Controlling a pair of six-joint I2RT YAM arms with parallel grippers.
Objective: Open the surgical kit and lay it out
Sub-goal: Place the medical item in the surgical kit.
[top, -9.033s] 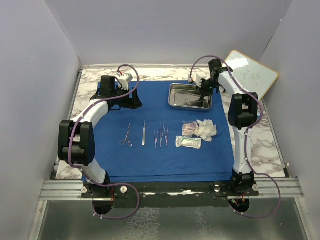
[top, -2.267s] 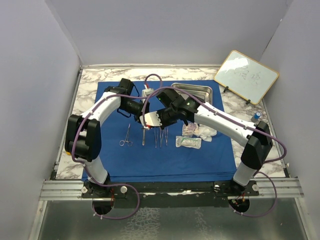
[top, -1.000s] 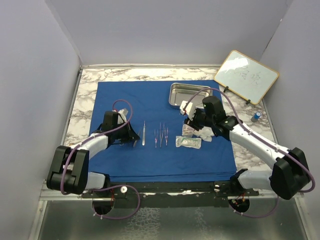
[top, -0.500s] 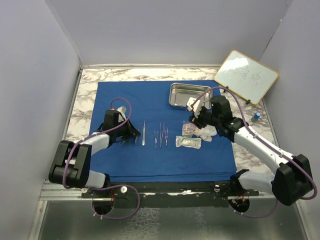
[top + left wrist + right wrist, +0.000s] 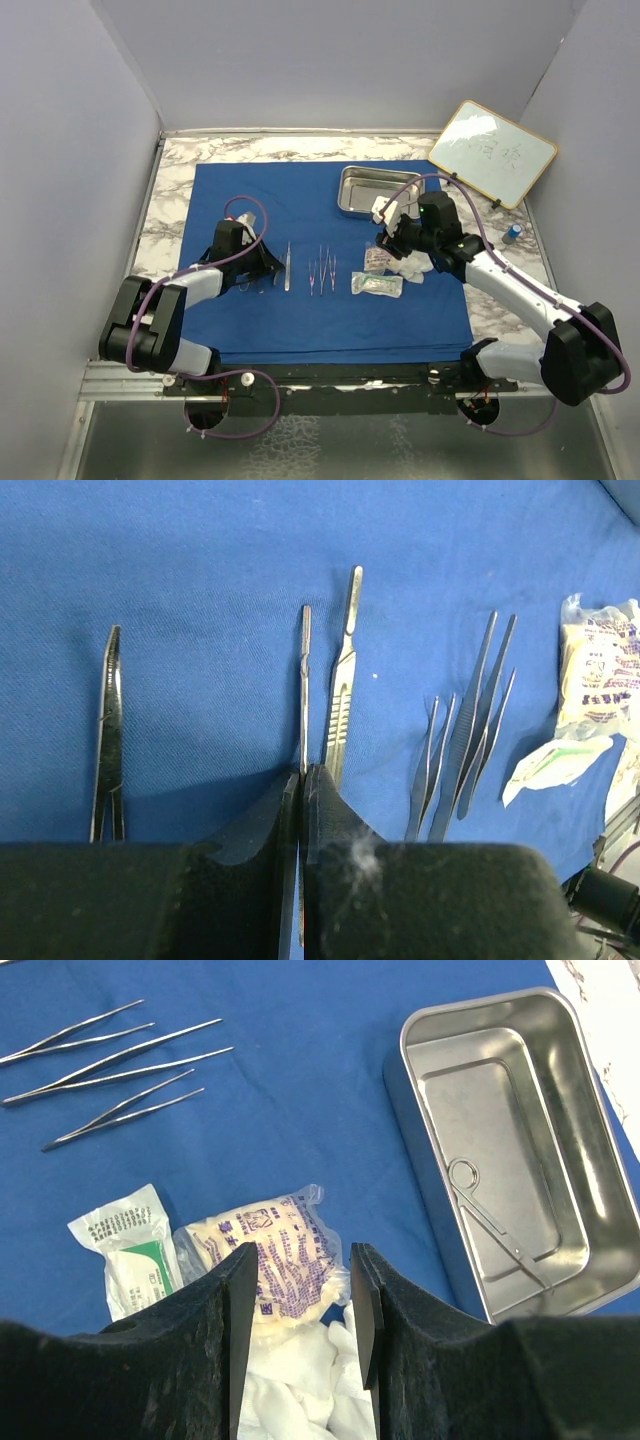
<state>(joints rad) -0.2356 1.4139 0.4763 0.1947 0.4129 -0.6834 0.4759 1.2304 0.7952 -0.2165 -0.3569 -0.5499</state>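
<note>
The royal-blue cloth (image 5: 300, 190) lies spread on the table. On it, left to right, are forceps (image 5: 108, 730), a thin steel instrument (image 5: 305, 680), a scalpel handle (image 5: 340, 680) and tweezers (image 5: 470, 730). My left gripper (image 5: 302, 772) (image 5: 266, 268) is low over the cloth and shut on the near end of the thin instrument. My right gripper (image 5: 295, 1260) (image 5: 388, 240) hangs open above a purple-printed packet (image 5: 285, 1245) and white gauze (image 5: 300, 1390), holding nothing. A green-and-white packet (image 5: 130, 1250) lies beside them. The steel tray (image 5: 420, 1110) (image 5: 345, 195) holds one pair of scissors (image 5: 495, 1225).
A wood-framed whiteboard (image 5: 493, 152) leans at the back right. A small blue-capped item (image 5: 512, 232) stands on the marble right of the cloth. Grey walls close in the left, back and right sides. The arm bases sit on the rail at the near edge.
My left gripper has moved down and toward the near edge, and closed on the thin instrument. My right gripper has moved up and toward the near edge, over the packets.
</note>
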